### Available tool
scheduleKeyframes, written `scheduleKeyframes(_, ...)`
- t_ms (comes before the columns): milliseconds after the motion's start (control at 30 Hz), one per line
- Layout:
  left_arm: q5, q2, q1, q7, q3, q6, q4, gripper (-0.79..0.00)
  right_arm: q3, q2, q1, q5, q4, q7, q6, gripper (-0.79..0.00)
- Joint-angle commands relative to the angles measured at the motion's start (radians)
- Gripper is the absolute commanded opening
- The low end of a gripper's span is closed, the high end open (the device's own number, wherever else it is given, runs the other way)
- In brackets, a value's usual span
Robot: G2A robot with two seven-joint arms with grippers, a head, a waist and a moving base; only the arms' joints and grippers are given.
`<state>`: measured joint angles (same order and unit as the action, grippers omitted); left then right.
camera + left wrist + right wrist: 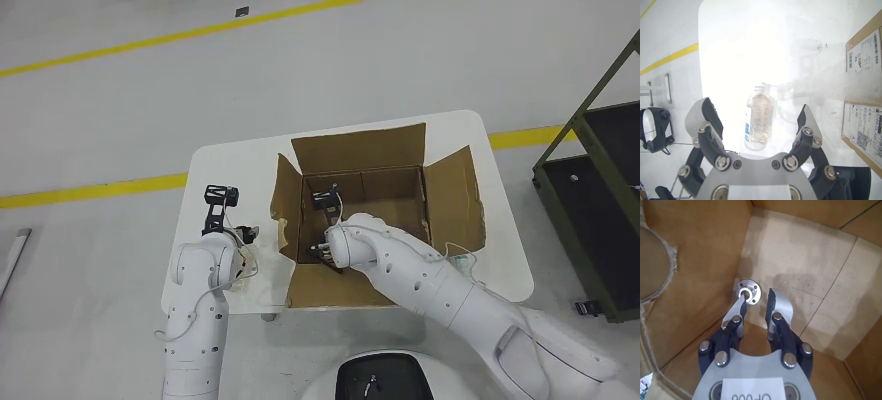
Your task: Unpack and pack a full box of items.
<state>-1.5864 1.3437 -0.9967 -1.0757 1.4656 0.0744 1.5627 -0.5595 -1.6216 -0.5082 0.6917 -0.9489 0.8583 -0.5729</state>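
Observation:
An open cardboard box (360,150) stands on the white table (235,165). My right gripper (325,200) is down inside it and open (757,294). On the box floor (800,262), in a corner, lies a round metal flange (751,289); one finger tip overlaps its centre hole and the other stands beside it. Left of the box my left gripper (222,194) hangs open (755,106) above a clear plastic bottle (758,121) with a cap, lying on the table between the spread fingers and apart from them.
Labelled box flaps (863,128) hang close beside the bottle. A small clear item (460,258) lies on the table right of the box. A dark metal cart (600,190) stands off the table's right. A black headset (657,130) lies on the floor.

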Motion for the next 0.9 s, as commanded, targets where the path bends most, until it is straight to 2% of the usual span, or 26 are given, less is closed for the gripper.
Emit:
scheduleKeyframes(0,0.0,0.0,0.0,0.0,0.0,0.0,0.0,0.0,0.005,-0.012,0.009,-0.008,0.027,-0.001,0.013,-0.462)
scheduleKeyframes(133,0.0,0.0,0.0,0.0,0.0,0.0,0.0,0.0,0.013,-0.035,0.029,-0.023,0.084,0.005,0.04,-0.437)
scheduleKeyframes(867,0.0,0.0,0.0,0.0,0.0,0.0,0.0,0.0,0.075,-0.167,0.132,-0.004,0.334,0.054,0.094,-0.437)
